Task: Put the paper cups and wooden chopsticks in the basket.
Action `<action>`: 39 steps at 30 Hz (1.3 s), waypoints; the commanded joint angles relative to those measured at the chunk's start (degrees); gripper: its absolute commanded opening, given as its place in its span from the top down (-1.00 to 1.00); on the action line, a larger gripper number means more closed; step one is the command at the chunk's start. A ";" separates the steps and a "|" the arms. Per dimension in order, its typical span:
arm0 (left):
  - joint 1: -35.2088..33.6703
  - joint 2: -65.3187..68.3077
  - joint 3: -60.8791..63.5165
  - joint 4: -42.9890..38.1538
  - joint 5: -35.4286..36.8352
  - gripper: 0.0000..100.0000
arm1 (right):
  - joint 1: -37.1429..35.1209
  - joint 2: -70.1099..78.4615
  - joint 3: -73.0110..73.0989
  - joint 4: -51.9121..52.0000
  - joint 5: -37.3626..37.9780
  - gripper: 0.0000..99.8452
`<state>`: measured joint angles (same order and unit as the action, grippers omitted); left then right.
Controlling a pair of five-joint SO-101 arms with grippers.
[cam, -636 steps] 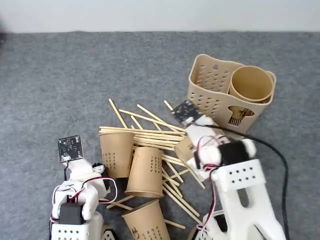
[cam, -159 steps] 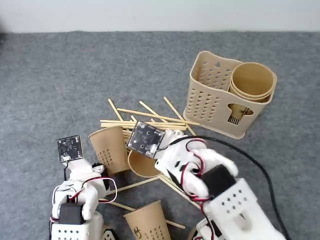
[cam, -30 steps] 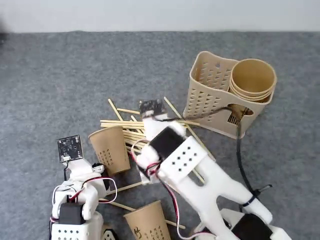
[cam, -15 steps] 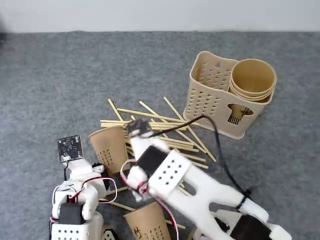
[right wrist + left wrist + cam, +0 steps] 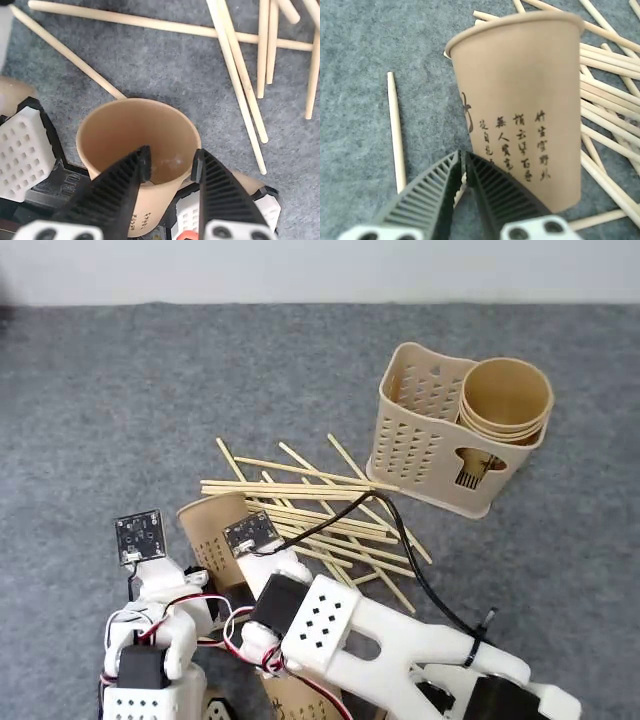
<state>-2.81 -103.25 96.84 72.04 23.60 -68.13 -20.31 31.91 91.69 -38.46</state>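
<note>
Lower left: my left gripper (image 5: 461, 162), closed on nothing, beside a printed paper cup (image 5: 215, 535). Lower centre: my right gripper (image 5: 170, 162), jaws parted over a cup (image 5: 115, 130) lying on its side. Centre: scattered wooden chopsticks (image 5: 320, 510). Upper right: the basket (image 5: 410, 430), holding stacked cups (image 5: 505, 390).

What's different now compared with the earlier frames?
The right gripper swung back from the basket side to the near cup, open over its mouth. The cup that lay among the chopsticks has left the table; the basket's cup stack grew. The left gripper stayed; the cup beside it shifted a little left.
</note>
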 commanded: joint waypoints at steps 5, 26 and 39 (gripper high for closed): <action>0.18 -0.70 -0.48 0.18 -0.26 0.97 | -1.89 -1.10 1.58 1.45 0.00 0.94; 0.18 -0.70 -0.48 0.18 -0.26 0.97 | 17.54 -1.71 -0.70 4.44 9.49 0.98; 0.18 -0.70 -0.48 0.18 -0.26 0.97 | 15.87 -1.80 -5.36 9.10 10.29 0.98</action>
<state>-2.81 -103.25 96.84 72.04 23.60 -51.87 -20.40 32.18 97.93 -29.49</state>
